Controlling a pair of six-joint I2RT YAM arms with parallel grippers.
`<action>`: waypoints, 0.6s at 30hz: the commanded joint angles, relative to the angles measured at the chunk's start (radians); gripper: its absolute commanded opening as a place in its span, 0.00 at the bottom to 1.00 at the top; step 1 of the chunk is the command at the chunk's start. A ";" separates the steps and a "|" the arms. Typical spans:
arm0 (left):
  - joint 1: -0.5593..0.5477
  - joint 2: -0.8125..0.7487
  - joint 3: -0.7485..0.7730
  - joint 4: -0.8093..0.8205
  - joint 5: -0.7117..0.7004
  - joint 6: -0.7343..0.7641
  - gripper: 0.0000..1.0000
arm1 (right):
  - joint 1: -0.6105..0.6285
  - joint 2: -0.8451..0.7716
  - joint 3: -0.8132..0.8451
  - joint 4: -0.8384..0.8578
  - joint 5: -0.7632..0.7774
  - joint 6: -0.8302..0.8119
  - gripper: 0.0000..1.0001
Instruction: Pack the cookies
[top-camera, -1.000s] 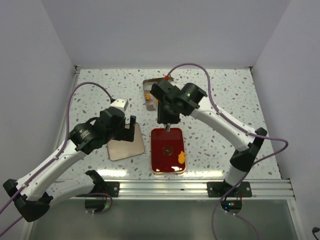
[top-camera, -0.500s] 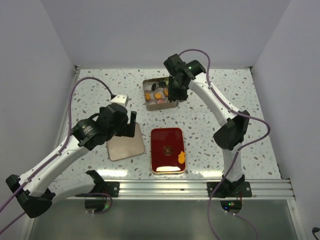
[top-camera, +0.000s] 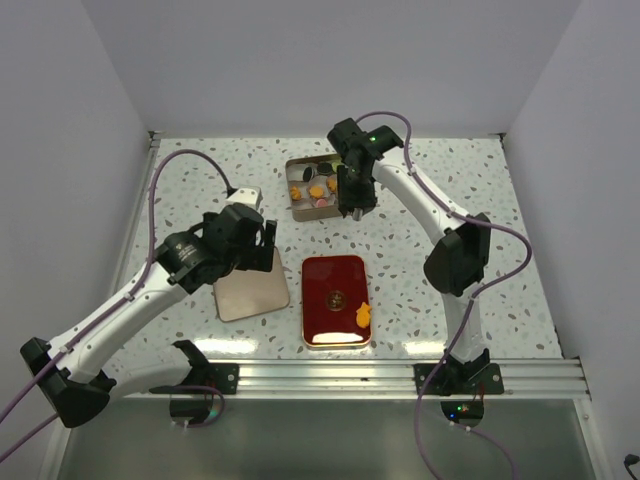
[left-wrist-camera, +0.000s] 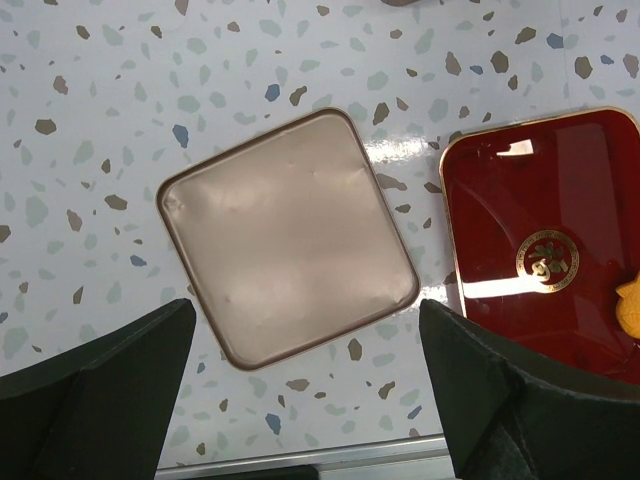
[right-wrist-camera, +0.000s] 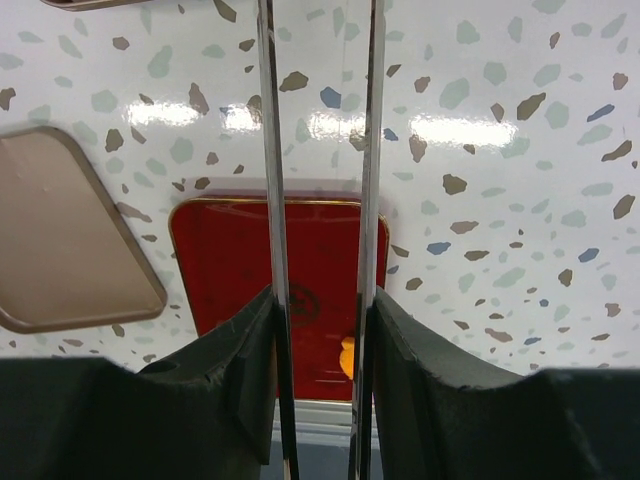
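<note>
Right end effector (top-camera: 352, 198) is clenched on the metal tongs (right-wrist-camera: 271, 150), at the edge of the open tin (top-camera: 305, 214) whose cookies (top-camera: 318, 190) lie just beside it. One orange cookie (top-camera: 362, 315) sits on the red tray (top-camera: 335, 275), well behind it toward the bases. Left end effector (left-wrist-camera: 300, 390) hangs released over a tan lid (left-wrist-camera: 290, 270). Likely step: fetching another cookie. Next, tong tips must straddle one disc and squeeze lightly.

R claw (top-camera: 352, 202) w/ tongs (right-wrist-camera: 272, 200) moved off red tray (top-camera: 330, 280), back over cookie tin (top-camera: 300, 213).
</note>
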 joint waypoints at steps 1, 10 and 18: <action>-0.001 -0.001 0.040 0.013 -0.021 -0.030 1.00 | -0.009 0.004 -0.001 0.007 -0.002 -0.026 0.40; -0.001 -0.003 0.034 0.012 -0.021 -0.053 1.00 | -0.018 -0.003 0.005 -0.009 0.017 -0.042 0.48; -0.001 0.004 0.046 0.012 -0.023 -0.063 1.00 | -0.035 -0.068 0.035 -0.027 0.069 -0.045 0.49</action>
